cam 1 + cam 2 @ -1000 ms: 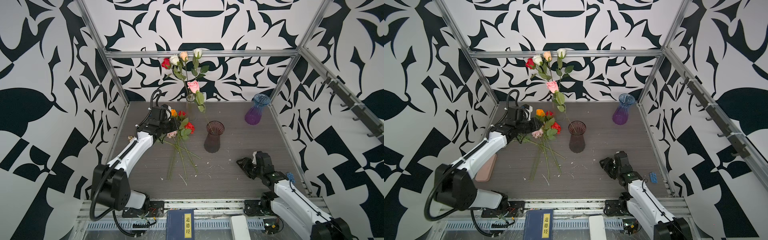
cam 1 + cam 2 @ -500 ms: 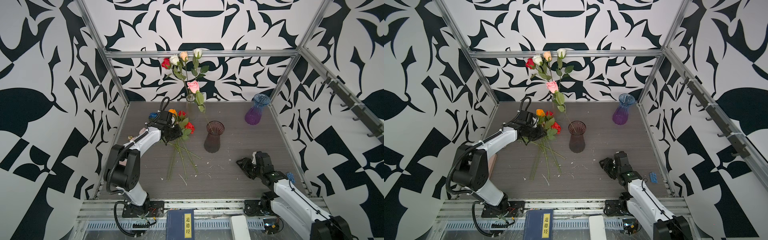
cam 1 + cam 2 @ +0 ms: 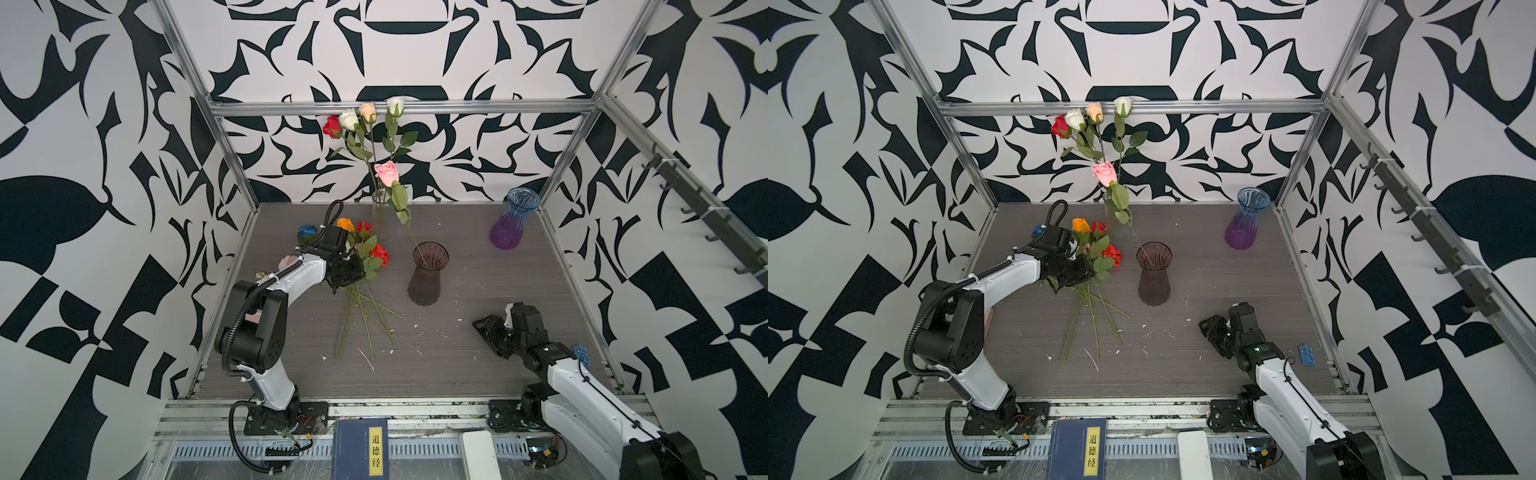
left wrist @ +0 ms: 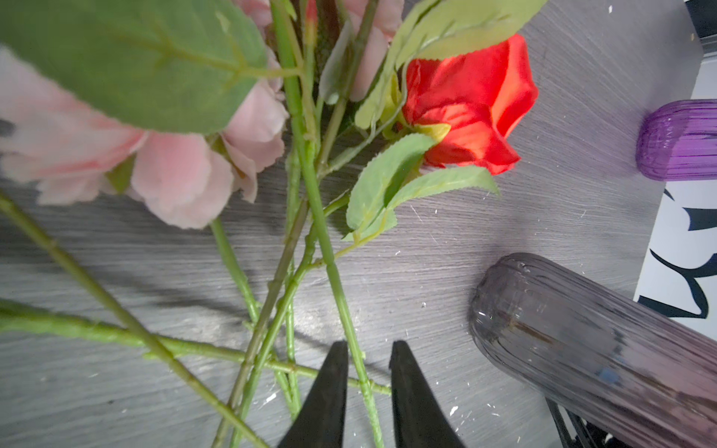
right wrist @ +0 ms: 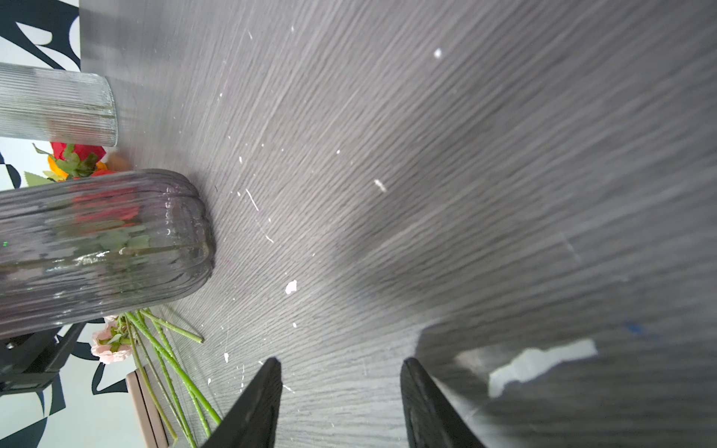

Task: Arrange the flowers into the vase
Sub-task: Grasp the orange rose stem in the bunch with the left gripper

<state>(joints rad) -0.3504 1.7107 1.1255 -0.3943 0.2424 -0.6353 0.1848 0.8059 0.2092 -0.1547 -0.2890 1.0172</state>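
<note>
— What changed in the last second?
— My left arm has folded up at the elbow, and my left gripper (image 3: 347,275) has swung in over the loose flowers (image 3: 365,309) lying toward the table's (image 3: 478,257) left edge. My right arm hasn't stirred.
— Any writing?
— The yellow label (image 3: 376,448) on the blue book (image 3: 353,453) past the front edge reads 道德经.
— And your grip?
— My left fingers (image 4: 326,399) stand narrowly parted; one green stem (image 4: 331,267) runs through the gap, unpinched. My right gripper (image 5: 341,364) is half-spread and empty, over bare table near the front right corner. One pink rose (image 3: 386,173) stands in the smoky vase (image 3: 428,278), mid-table.
</note>
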